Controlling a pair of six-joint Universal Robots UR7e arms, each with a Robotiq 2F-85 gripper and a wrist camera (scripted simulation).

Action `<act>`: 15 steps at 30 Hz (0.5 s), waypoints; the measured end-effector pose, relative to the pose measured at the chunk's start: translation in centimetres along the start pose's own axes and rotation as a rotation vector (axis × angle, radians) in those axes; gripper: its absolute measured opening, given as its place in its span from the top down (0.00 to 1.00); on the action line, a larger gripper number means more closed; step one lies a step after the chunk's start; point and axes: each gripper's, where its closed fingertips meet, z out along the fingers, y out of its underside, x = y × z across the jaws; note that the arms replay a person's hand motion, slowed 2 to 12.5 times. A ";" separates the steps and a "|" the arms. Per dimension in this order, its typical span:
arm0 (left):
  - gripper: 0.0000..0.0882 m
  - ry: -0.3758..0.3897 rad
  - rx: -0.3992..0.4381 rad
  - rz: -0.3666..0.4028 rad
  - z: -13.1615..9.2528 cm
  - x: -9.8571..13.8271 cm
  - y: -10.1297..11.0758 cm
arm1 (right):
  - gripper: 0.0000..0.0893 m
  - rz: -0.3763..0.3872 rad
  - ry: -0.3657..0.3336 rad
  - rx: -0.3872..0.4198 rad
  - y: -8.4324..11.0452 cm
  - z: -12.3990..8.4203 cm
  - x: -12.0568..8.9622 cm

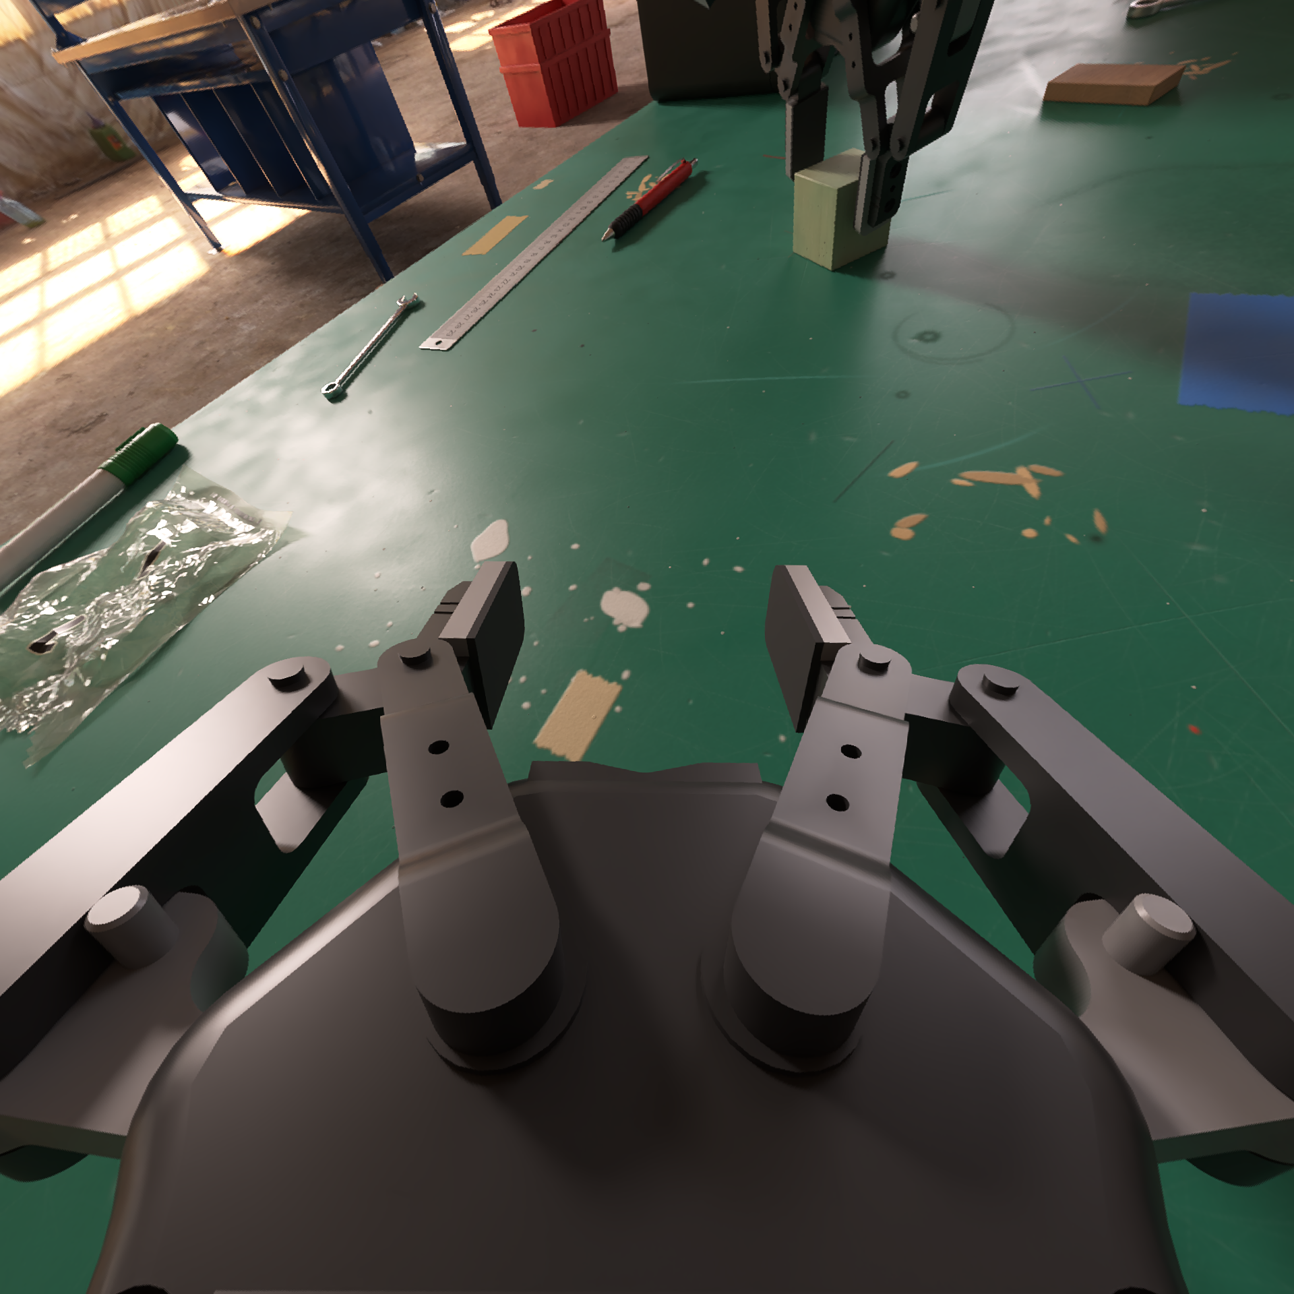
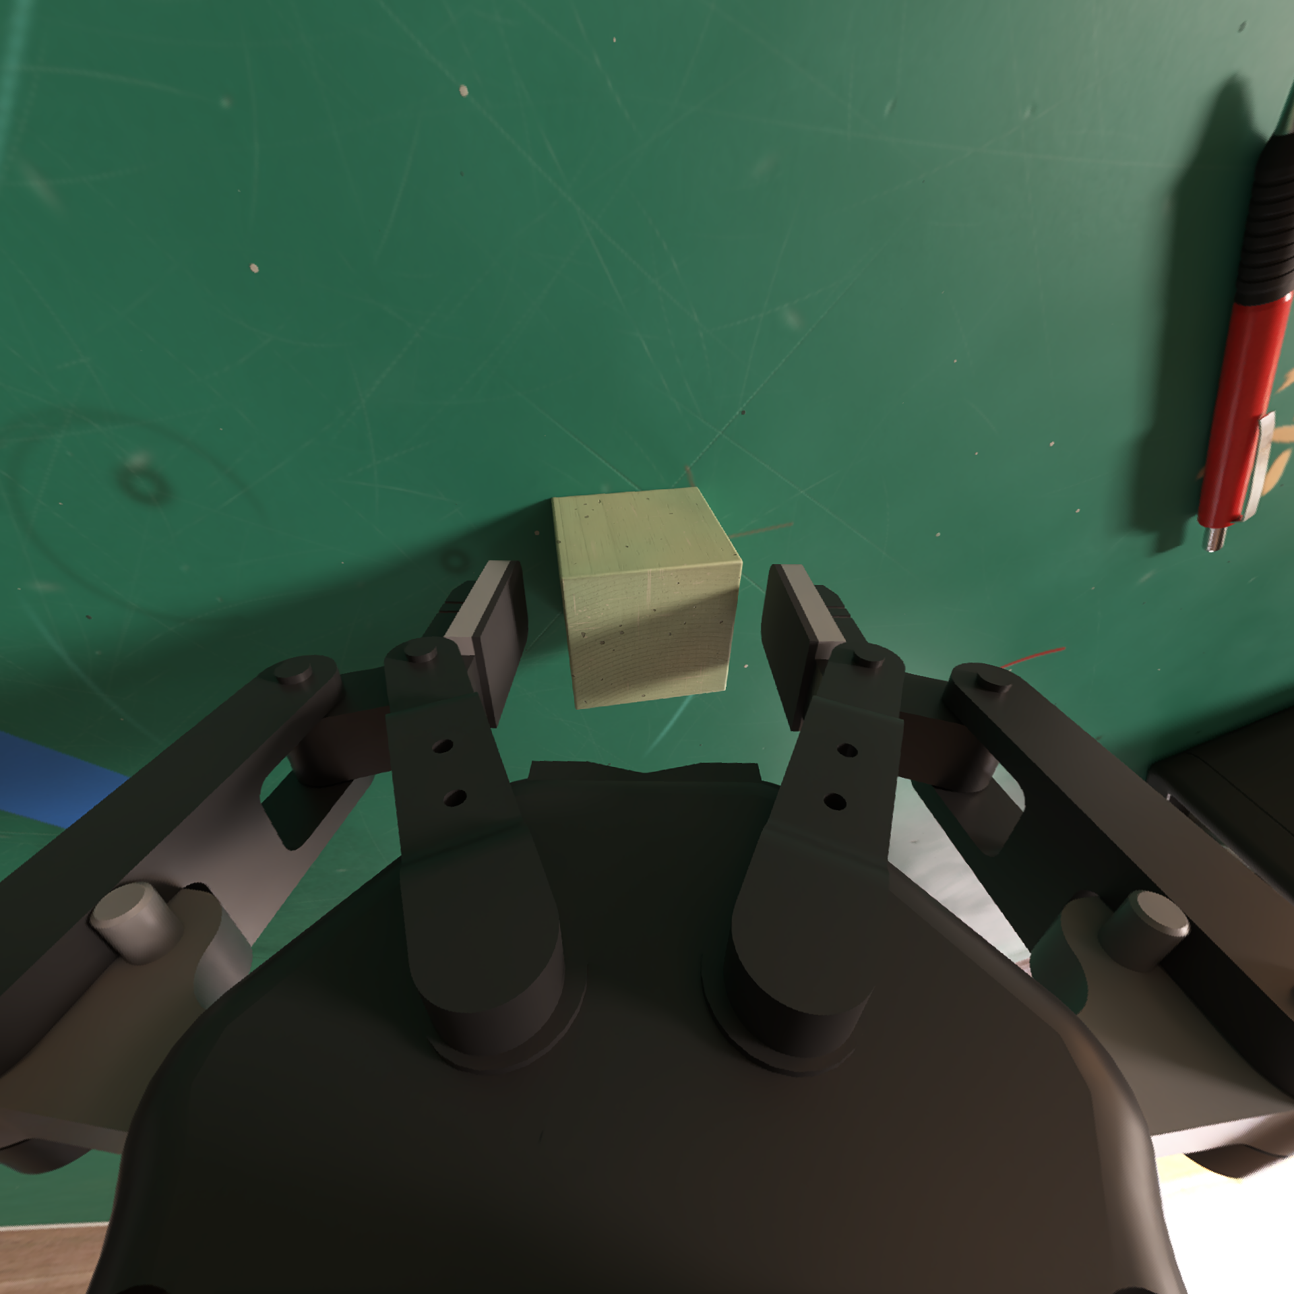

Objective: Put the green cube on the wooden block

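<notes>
The pale green cube (image 2: 648,595) stands on the green mat between the open fingers of my right gripper (image 2: 643,641), with a gap on each side. In the left wrist view the same cube (image 1: 830,213) sits far ahead with the right gripper (image 1: 840,182) lowered around it. The flat wooden block (image 1: 1106,84) lies on the mat beyond it, at the far right. My left gripper (image 1: 644,644) is open and empty, low over the mat, well short of the cube.
A red pen (image 1: 651,199), also in the right wrist view (image 2: 1253,364), a steel ruler (image 1: 536,252) and a small wrench (image 1: 371,346) lie left of the cube. A plastic bag (image 1: 119,595) and a marker (image 1: 91,490) lie by the left edge. A blue patch (image 1: 1239,357) is at right.
</notes>
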 end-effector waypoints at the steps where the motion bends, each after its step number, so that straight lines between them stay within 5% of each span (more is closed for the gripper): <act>1: 0.30 0.001 0.000 -0.002 0.0 0.0 0.0 | 0.34 -0.001 -0.002 -0.005 0.1 0.1 0.0; 7: 0.30 0.009 -0.001 -0.012 0.0 -0.1 0.0 | 0.51 -0.008 -0.016 -0.031 0.3 0.5 0.0; 15: 0.30 0.015 0.001 -0.025 -0.1 -0.2 0.0 | 0.51 -0.030 -0.012 -0.026 0.2 0.5 0.1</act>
